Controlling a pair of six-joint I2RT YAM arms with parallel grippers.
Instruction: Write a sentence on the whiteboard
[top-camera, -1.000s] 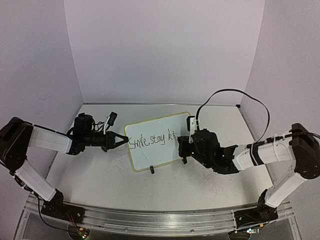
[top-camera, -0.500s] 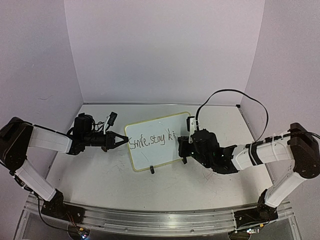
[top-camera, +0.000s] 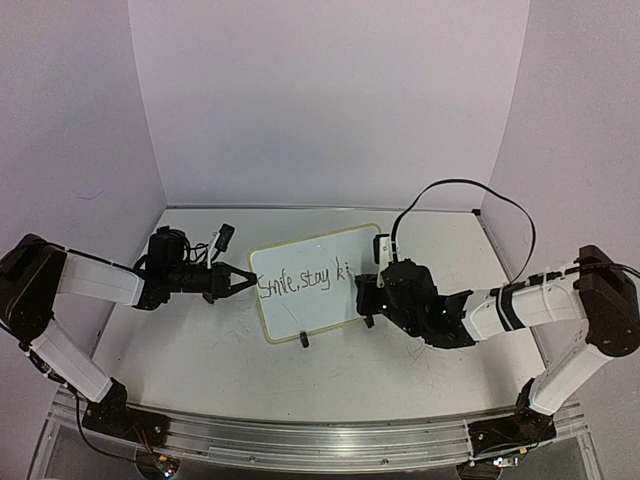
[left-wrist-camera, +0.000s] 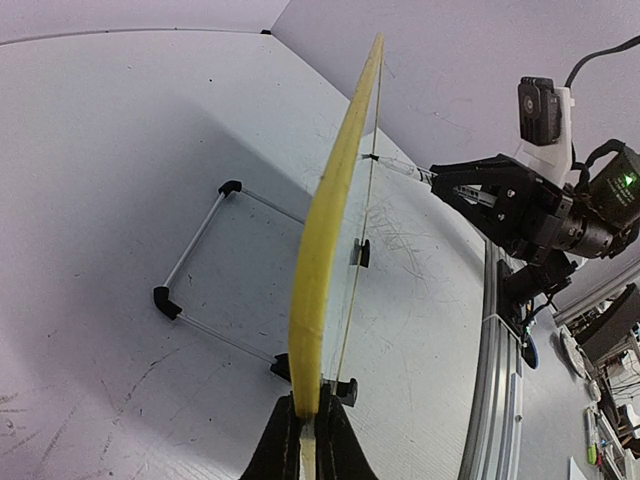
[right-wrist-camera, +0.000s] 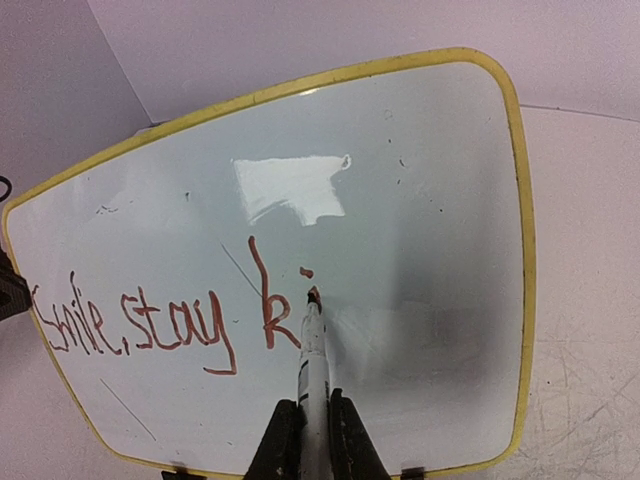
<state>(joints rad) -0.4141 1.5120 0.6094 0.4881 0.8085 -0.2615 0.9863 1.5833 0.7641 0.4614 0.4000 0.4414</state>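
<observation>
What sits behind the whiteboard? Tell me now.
A thin, black-tipped wire stand resting on the table, seen from the left wrist. From above, the whiteboard covers it, so nothing behind shows there.

— Does anything move over this last second?
— Barely. The right arm (top-camera: 520, 306) now sits a shade further left in the top view, its white forearm a touch lower in the picture than a second ago.
— And the right gripper (top-camera: 366, 290)?
— It slips a hair toward the near edge of the table, the marker (right-wrist-camera: 312, 350) going with it.
— Does the sentence (top-camera: 300, 281) on the whiteboard (top-camera: 315, 308) gain any ink?
— Possibly a sliver on the last letter; from above the strokes are too small to tell.
</observation>
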